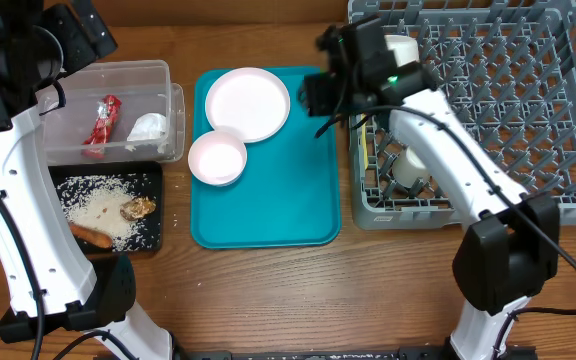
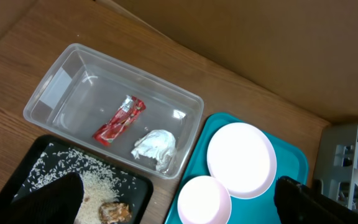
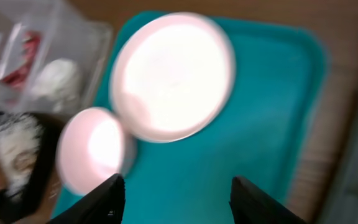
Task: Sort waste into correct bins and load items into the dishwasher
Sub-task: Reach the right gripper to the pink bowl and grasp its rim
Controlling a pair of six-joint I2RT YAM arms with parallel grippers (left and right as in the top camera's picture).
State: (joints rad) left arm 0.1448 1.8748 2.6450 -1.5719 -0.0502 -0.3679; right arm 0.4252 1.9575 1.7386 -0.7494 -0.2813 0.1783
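A brown wood-grain table (image 1: pixel 268 300) meets a plain tan backboard (image 2: pixel 247 37) along its far edge.

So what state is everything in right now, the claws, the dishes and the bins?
left gripper: open, empty
right gripper: open, empty
plate: upright, empty, on teal tray
bowl: upright, empty, on teal tray
clear tub: lidless, holding red wrapper and crumpled napkin
black tray: holding rice, carrot, brown food piece
dish rack: mostly unfilled, white dish at its left side

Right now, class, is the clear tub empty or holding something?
Holding something: the clear tub has a red wrapper and a crumpled white napkin lying on its floor.
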